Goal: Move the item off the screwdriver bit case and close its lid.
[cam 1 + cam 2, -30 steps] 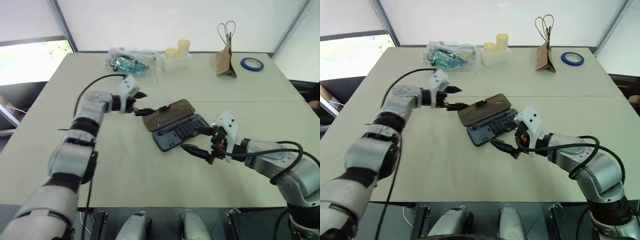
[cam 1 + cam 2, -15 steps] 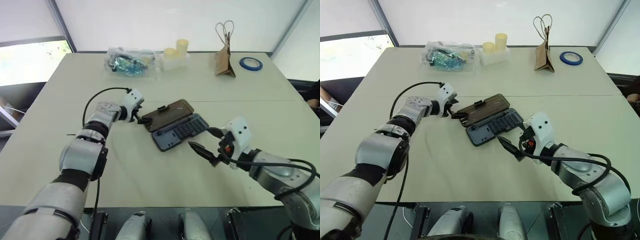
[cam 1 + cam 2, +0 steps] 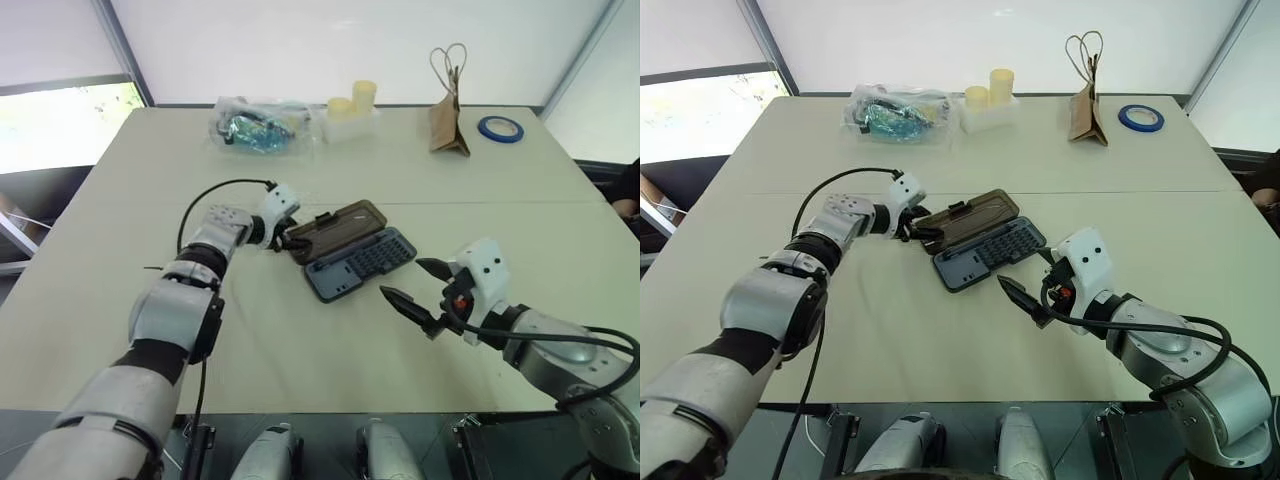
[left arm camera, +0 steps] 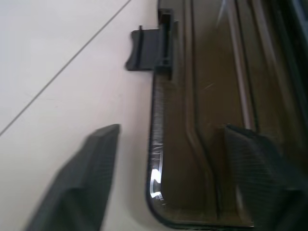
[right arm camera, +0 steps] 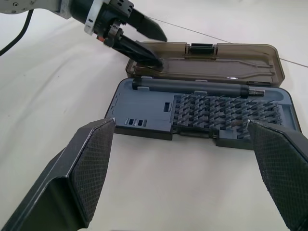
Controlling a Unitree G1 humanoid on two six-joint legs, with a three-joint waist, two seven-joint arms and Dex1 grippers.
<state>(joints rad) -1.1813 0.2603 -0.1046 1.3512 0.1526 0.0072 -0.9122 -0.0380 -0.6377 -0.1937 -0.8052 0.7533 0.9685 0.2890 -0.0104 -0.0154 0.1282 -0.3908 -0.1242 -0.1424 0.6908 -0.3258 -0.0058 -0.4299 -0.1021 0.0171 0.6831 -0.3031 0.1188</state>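
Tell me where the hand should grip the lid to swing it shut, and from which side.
Grip the lid at its free long edge, beside the black latch tab, coming from the side away from the tray. It lies flat and open, hinged along the tray, so that edge probably gives the most leverage. The left hand already straddles an end corner, one finger outside on the table.

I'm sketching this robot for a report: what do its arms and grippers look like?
Both arms are jointed silver-grey shells with black bands. The left gripper and right gripper each have two tapered black fingers behind a white wrist housing; the right's shows red details. Black cables loop along both arms.
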